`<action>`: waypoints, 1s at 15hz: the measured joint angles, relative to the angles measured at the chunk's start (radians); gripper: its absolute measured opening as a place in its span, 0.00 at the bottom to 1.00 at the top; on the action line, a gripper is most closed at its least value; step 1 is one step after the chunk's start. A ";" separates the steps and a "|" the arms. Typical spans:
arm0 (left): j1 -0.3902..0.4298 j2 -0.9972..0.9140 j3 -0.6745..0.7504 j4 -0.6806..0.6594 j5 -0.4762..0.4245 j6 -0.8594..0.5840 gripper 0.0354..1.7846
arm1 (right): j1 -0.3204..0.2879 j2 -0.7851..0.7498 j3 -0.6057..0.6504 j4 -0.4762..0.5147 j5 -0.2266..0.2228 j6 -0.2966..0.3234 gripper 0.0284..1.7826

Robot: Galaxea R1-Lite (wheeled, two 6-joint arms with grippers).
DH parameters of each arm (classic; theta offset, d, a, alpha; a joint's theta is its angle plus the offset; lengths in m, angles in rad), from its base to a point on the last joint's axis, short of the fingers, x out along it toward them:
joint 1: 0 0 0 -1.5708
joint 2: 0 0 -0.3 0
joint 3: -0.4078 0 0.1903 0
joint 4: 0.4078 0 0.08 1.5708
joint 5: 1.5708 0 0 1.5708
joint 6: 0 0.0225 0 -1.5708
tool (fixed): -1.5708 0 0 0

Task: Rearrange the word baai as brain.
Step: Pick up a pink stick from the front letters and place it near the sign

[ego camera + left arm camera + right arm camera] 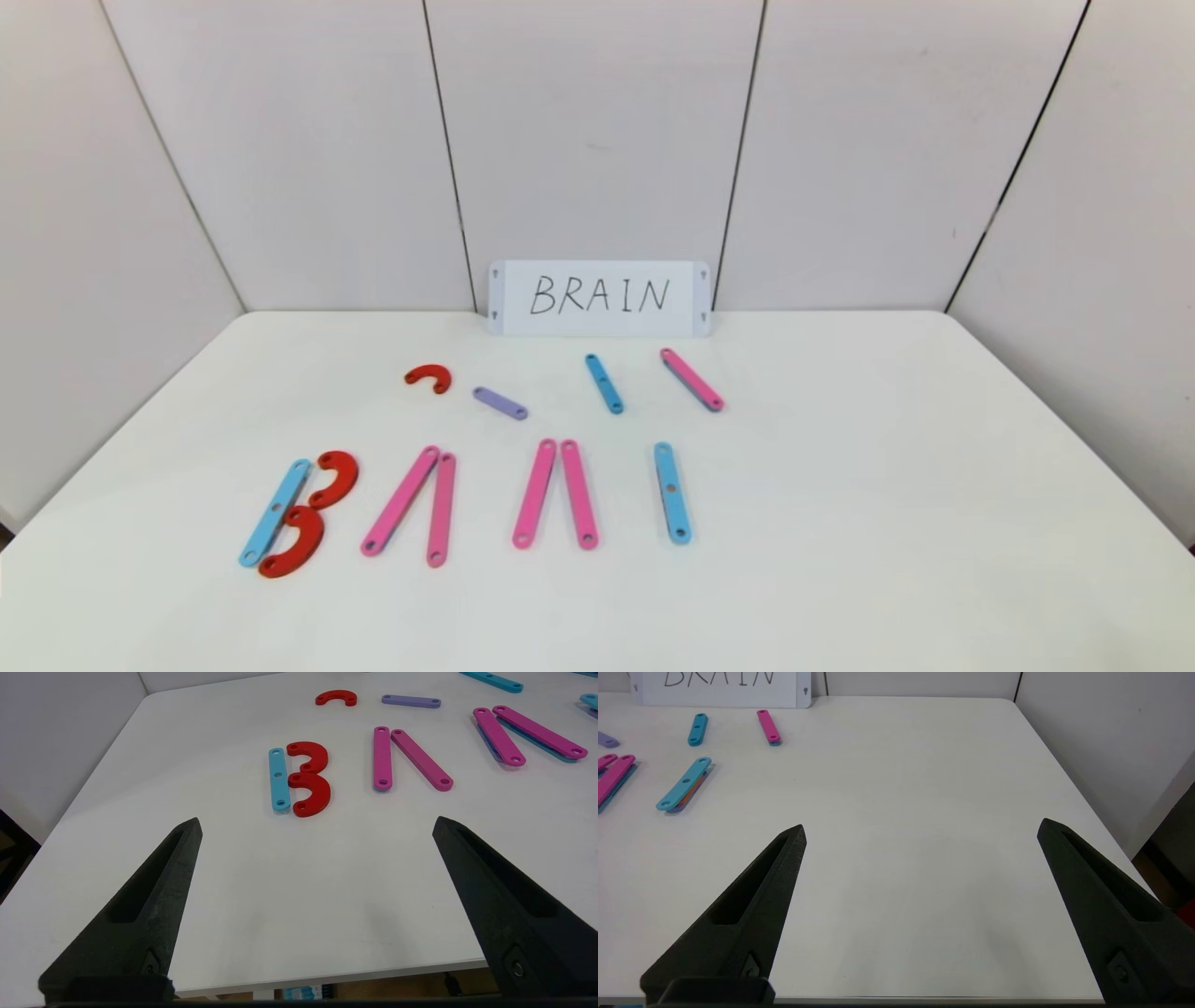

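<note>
The word lies in a row on the white table (840, 523). The B is a blue strip (274, 512) with two red curves (308, 523). Two pairs of pink strips (411, 504) (554, 493) form the A shapes. A blue strip (672, 493) is the I. Behind the row lie a loose red curve (428, 377), a purple strip (499, 403), a blue strip (604, 383) and a pink strip (692, 379). My left gripper (317, 823) is open and empty over the near edge, short of the B (301, 778). My right gripper (922, 828) is open and empty over bare table, right of the I (684, 784).
A white card (599, 298) with BRAIN handwritten on it leans against the back wall. White wall panels close off the back and sides. The table's near edge (327, 980) shows in the left wrist view, its right edge (1069, 774) in the right wrist view.
</note>
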 joint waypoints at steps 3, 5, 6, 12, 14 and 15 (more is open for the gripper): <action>0.000 0.000 0.000 0.000 0.002 0.000 0.97 | 0.000 0.000 0.000 0.000 0.000 0.001 0.97; 0.000 0.000 0.000 0.000 0.004 0.000 0.97 | 0.000 0.000 0.000 0.000 0.000 0.003 0.97; 0.000 0.000 0.000 0.000 0.005 0.000 0.97 | 0.000 0.000 0.000 0.000 0.000 0.003 0.97; 0.000 0.000 0.006 -0.015 0.010 -0.010 0.97 | 0.000 0.000 0.000 0.000 0.000 0.001 0.97; 0.000 0.000 0.007 -0.012 0.013 -0.018 0.97 | 0.000 0.000 0.000 0.000 0.000 -0.003 0.97; 0.000 0.000 0.006 -0.011 0.015 -0.022 0.97 | 0.000 0.000 0.000 0.000 0.000 -0.004 0.97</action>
